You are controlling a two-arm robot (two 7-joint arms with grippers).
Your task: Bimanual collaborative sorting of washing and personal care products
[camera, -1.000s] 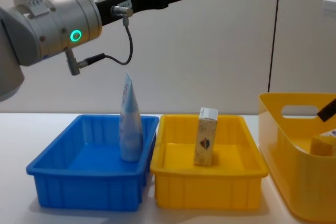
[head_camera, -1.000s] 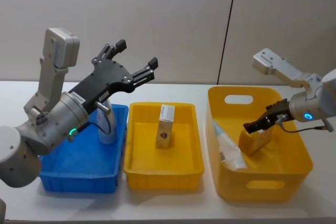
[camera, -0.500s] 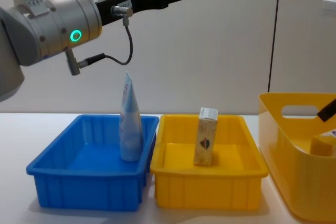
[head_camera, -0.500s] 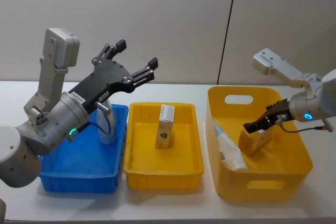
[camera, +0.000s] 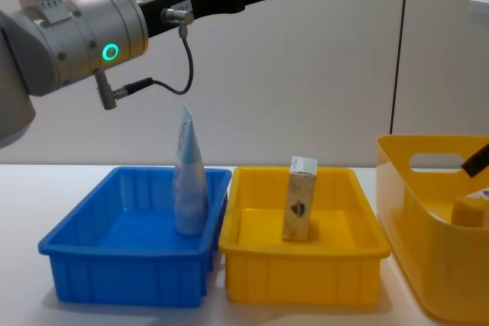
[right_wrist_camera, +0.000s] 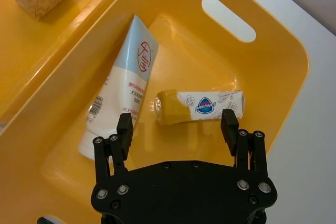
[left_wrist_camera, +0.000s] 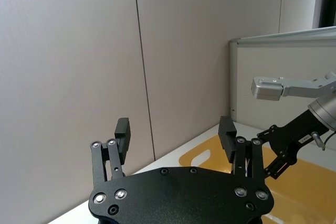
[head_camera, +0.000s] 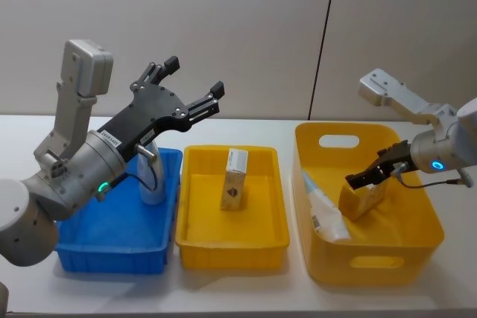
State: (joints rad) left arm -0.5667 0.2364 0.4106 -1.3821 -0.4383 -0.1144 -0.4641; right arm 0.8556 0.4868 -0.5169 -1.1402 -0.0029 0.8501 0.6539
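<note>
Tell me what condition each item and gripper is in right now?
Left gripper: open, empty, raised above the blue bin.
Right gripper: open, over the lying carton.
Lying pouch: flat in the big yellow basket.
Standing pouch: upright in the blue bin.
Standing carton: upright in the yellow bin.
</note>
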